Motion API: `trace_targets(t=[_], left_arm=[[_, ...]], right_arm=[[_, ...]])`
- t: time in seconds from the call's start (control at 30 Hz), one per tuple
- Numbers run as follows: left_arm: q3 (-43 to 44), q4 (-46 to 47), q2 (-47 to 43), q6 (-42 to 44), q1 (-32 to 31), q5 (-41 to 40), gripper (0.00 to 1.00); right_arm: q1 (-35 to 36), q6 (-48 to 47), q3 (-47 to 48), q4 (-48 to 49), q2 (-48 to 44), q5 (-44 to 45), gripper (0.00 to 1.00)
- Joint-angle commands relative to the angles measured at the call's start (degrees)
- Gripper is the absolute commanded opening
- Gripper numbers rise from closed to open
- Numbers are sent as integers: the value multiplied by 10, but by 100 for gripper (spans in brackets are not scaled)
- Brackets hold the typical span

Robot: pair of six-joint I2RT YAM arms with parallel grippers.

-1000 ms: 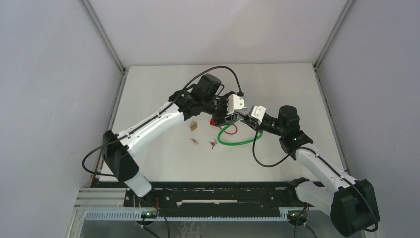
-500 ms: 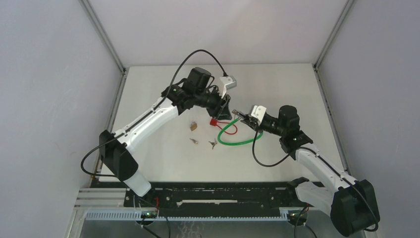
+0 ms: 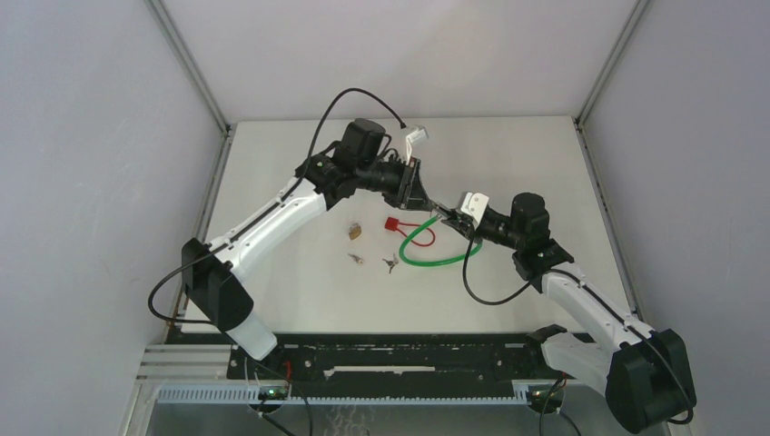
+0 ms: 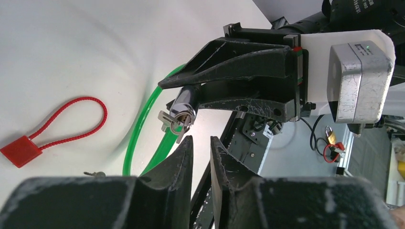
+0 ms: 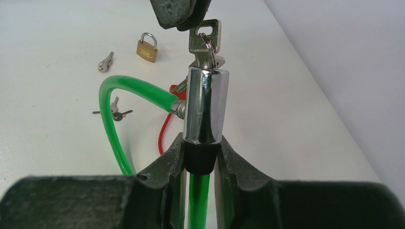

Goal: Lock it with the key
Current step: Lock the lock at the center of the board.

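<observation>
My right gripper (image 5: 201, 143) is shut on the black base of the chrome lock cylinder (image 5: 205, 102) of a green cable lock (image 3: 436, 262) and holds it off the table. A silver key (image 5: 204, 40) on a ring sits in the cylinder's end. My left gripper (image 4: 201, 139) is empty, its jaws a narrow gap apart, with its fingertips (image 5: 179, 12) right by the key's head. In the left wrist view the key (image 4: 173, 119) is just beyond my left fingertip. From the top view the left gripper (image 3: 419, 186) is up-left of the right gripper (image 3: 442, 215).
A red cable seal (image 3: 392, 223) lies left of the green loop. A small brass padlock (image 3: 355, 232) and two small key sets (image 3: 356, 259) (image 3: 389, 264) lie on the white table. Grey walls enclose the table on three sides.
My left gripper has pulled back up and left from the lock cylinder, and its wrist has turned. The right arm and the lock have stayed put.
</observation>
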Motion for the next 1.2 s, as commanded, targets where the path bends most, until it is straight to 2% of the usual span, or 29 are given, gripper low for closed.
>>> trace_targets(t=[0.0,0.17,0.27,0.53,0.9,1.17], left_arm=[[24,11,-6,-27,6,-15,23],[18,19,-20,-17,11,10,30],[11,20,-33,-2,12,-14,33],[27,10,-11,-11,13,-44,33],[32,34,13,-51,13,-19,23],[10,63,12,-125,20,2,6]], right_arm=[[-3,-1,-12,-35,4,7,0],[-3,-2,-12,-35,6,6,0],[-3,-2,-12,-35,7,5,0],[-1,-1,-12,-35,7,6,0],[-2,-3,-12,-37,10,4,0],[-2,-3,-13,-37,9,4,0]])
